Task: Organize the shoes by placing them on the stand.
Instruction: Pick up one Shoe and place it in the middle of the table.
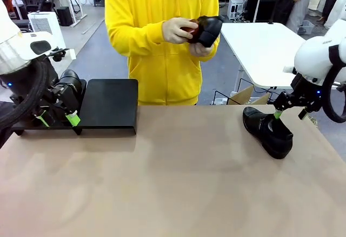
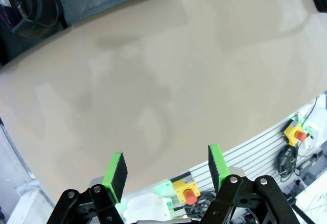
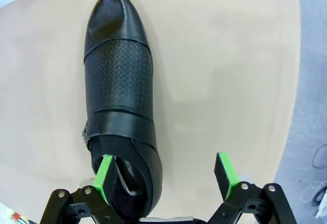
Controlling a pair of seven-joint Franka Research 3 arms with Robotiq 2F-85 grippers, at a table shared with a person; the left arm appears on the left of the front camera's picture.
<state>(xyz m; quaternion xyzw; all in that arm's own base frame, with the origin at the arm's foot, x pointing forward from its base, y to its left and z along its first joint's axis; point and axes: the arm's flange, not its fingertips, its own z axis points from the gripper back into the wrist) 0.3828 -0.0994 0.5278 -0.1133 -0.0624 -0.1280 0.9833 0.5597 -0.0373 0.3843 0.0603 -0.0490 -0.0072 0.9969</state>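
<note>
Right fingers [image 3: 225, 169] stood wide over the heel of a shoe [image 3: 120, 81] lying on the counter [image 3: 219, 66], well apart from the stand [image 1: 108, 105]. Left fingers [image 2: 116, 173] were wide, empty (just beside the stand). Person held second shoe [image 1: 208, 30].

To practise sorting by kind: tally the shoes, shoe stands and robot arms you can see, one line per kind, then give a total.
Shoes: 3 (table shoe, held shoe in the person's hands, shoe on the stand)
Stand: 1
Robot arms: 2 (left arm, right arm)
Total: 6
</note>
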